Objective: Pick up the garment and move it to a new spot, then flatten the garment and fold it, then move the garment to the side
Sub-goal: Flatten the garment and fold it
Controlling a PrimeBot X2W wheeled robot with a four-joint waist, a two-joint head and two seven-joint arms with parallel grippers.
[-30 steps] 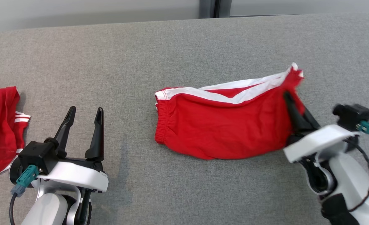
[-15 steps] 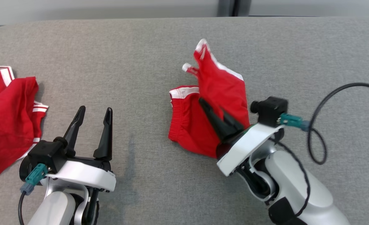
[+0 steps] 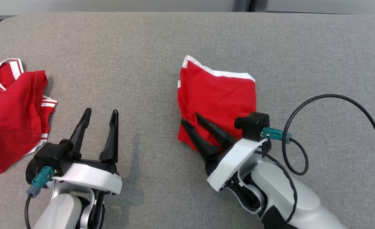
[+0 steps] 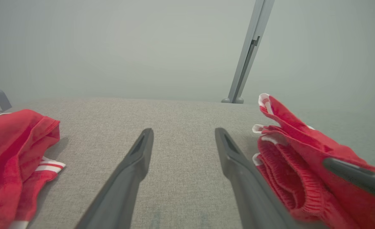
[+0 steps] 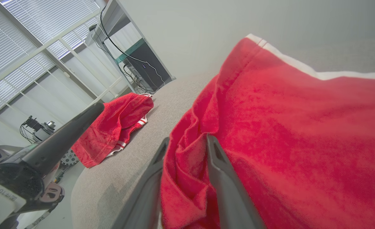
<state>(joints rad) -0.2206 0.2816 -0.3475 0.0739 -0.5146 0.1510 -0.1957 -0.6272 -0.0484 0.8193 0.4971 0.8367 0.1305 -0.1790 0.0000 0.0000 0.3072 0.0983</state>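
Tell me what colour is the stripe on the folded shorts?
White, on the folded red fabric shorts; the head view shows it best.

Head view: bright, even, diffuse light is recorded; the focus is sharp except on the right gripper's blurred fingers and no glare is noted. A soft shadow is thrown on the grey surface (image 3: 143,47) at 3 o'clock of the left gripper (image 3: 100,111). A thin dark edge is seen at 3 o'clock of the spare red cloth (image 3: 12,117). The light is judged to come from 9 o'clock.

Left wrist view: flat, hazy, low in contrast. Its fingers (image 4: 133,165) at 6 o'clock are rendered soft.

Right wrist view: windows (image 5: 22,41) at 10 o'clock are blown out, their bars bowed by the lens. The garment (image 5: 286,127) is oversaturated and grainy. The right gripper (image 5: 187,138) at 6 o'clock is out of focus.
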